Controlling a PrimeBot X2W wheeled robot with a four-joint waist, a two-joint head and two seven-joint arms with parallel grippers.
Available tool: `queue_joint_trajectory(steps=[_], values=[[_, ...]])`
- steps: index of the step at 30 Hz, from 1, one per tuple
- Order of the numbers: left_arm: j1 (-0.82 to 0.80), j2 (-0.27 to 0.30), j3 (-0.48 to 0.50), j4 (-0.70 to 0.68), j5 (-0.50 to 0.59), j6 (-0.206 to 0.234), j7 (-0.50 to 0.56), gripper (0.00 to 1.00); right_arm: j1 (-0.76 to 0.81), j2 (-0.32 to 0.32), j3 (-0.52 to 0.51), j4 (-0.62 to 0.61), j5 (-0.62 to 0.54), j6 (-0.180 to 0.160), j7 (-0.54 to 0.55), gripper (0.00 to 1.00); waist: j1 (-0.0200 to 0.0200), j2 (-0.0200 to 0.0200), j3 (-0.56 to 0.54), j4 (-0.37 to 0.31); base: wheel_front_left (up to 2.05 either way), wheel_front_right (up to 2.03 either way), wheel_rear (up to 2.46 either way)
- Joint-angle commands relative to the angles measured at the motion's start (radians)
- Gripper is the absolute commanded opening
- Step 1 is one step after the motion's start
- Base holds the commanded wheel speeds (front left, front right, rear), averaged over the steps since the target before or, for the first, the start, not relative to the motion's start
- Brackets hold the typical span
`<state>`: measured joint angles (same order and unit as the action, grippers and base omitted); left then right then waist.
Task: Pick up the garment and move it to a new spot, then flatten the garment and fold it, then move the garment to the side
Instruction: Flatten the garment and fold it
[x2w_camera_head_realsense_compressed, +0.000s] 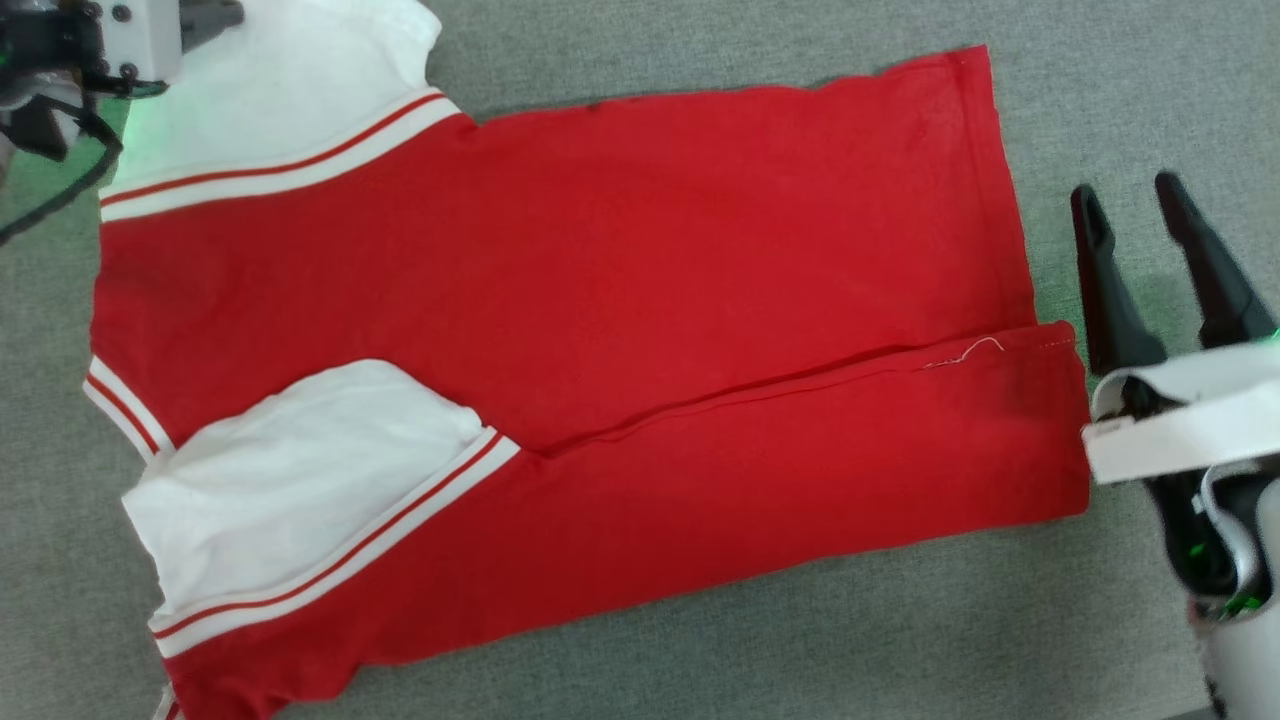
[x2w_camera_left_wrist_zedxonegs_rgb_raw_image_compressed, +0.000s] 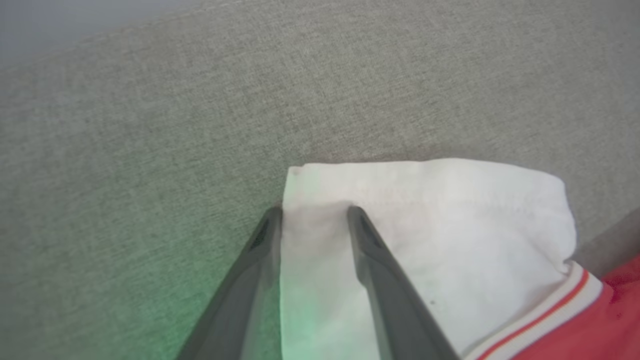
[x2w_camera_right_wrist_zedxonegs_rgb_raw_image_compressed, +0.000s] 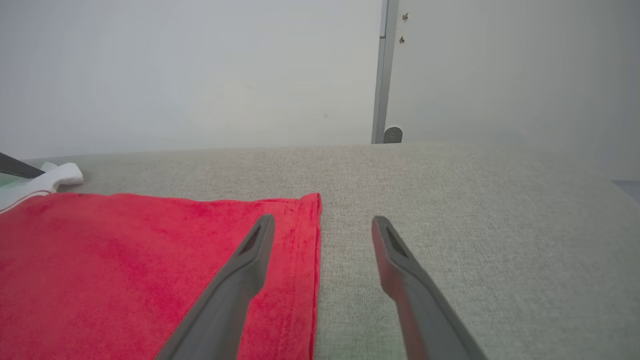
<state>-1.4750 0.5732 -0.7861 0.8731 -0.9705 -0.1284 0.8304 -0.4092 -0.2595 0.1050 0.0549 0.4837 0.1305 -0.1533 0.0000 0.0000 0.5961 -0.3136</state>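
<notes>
L end effector (x2w_camera_left_wrist_zedxonegs_rgb_raw_image_compressed: 314, 210) astride garment (x2w_camera_head_realsense_compressed: 600, 280) sleeve (x2w_camera_left_wrist_zedxonegs_rgb_raw_image_compressed: 450, 225) corner, jaws apart, nothing pinched; R end effector (x2w_camera_head_realsense_compressed: 1128, 190) wide open, empty, just off hem (x2w_camera_head_realsense_compressed: 1000, 180).

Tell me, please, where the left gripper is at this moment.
The left gripper sits at the head view's upper left, its fingers straddling a corner of the garment's far white sleeve on the grey surface.

Head camera looks down on the garment (x2w_camera_head_realsense_compressed: 600, 300); both wrist cameras sit low, close at its opposite ends
</notes>
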Motion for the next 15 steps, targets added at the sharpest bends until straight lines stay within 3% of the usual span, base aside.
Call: queue_joint_trajectory(steps=[1, 5, 8, 15], values=[[0.039, -0.017, -0.016, 0.004, -0.017, -0.003, 0.013, 0.00, -0.038, -0.027, 0.015, -0.010, -0.007, 0.000, 0.021, 1.00, 0.0000, 0.0000, -0.003, 0.001, 0.00, 0.00, 0.00], [0.038, -0.018, -0.028, -0.001, -0.027, -0.003, -0.017, 0.00, -0.116, -0.109, 0.081, -0.019, -0.026, 0.000, 0.142, 1.00, 0.0000, 0.0000, -0.008, 0.011, 0.00, 0.00, 0.00], [0.035, -0.026, -0.039, -0.002, -0.035, -0.003, -0.032, 0.00, -0.202, -0.176, 0.154, -0.006, -0.004, 0.000, 0.296, 1.00, 0.0000, 0.0000, -0.013, 0.026, 0.00, 0.00, 0.00], [0.018, -0.054, -0.062, -0.023, -0.053, -0.003, -0.093, 0.00, -0.413, -0.291, 0.289, 0.130, 0.081, 0.000, 0.642, 1.00, 0.0000, 0.0000, -0.015, 0.076, 0.00, 0.00, 0.00]])
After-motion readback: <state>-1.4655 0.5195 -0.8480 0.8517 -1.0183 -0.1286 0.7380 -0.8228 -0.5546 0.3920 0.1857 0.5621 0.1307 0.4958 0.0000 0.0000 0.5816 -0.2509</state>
